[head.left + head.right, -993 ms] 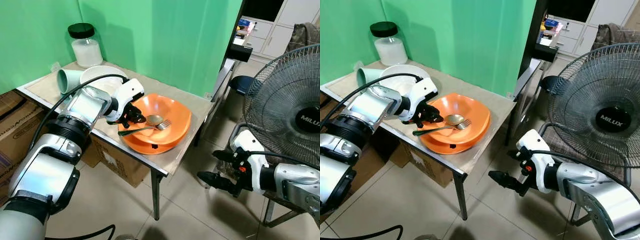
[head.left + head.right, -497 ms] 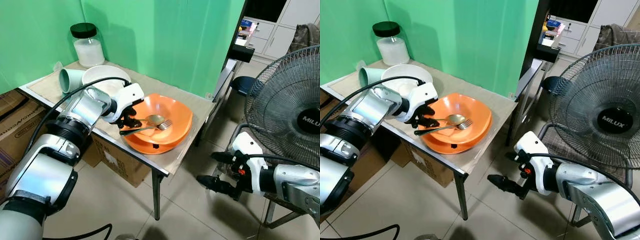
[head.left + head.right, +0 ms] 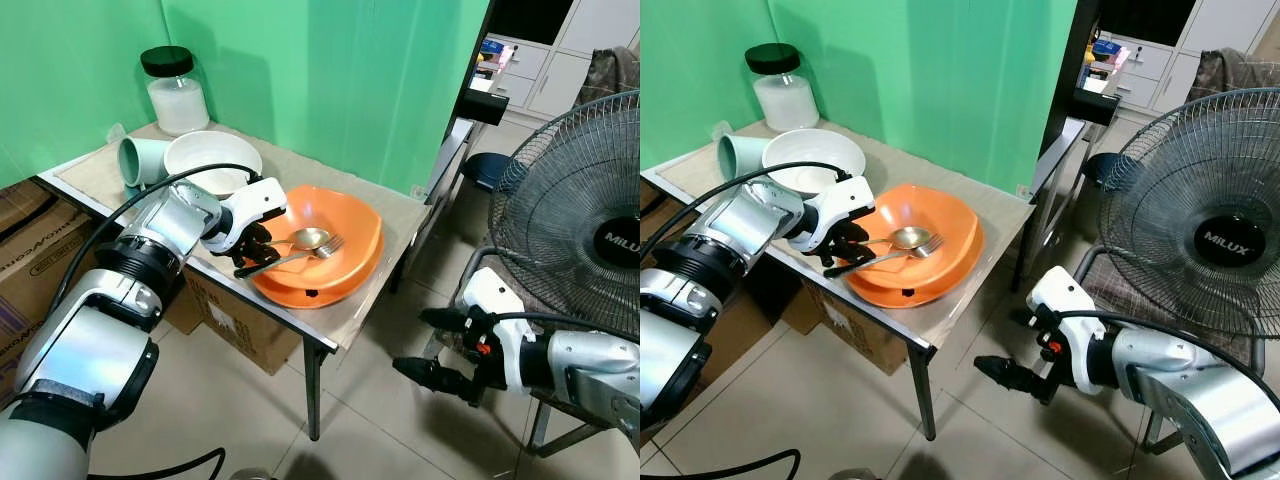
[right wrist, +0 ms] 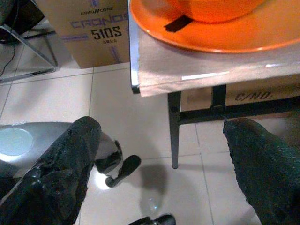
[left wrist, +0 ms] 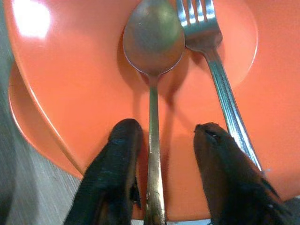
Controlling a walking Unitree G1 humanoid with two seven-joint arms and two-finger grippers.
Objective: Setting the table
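One bench [image 3: 372, 300] carries one orange bowl [image 3: 350, 225] on one orange plate [image 3: 330, 290], with one spoon [image 5: 152, 42] and one fork [image 5: 206, 33] in the bowl. Toward ten o'clock from these stand one white bowl [image 3: 205, 155], one pale green cup [image 3: 140, 160] on its side and one black-lidded jar [image 3: 175, 90]. There are also two cardboard boxes [image 3: 30, 260] below the bench and one fan [image 3: 590, 220] at three o'clock.
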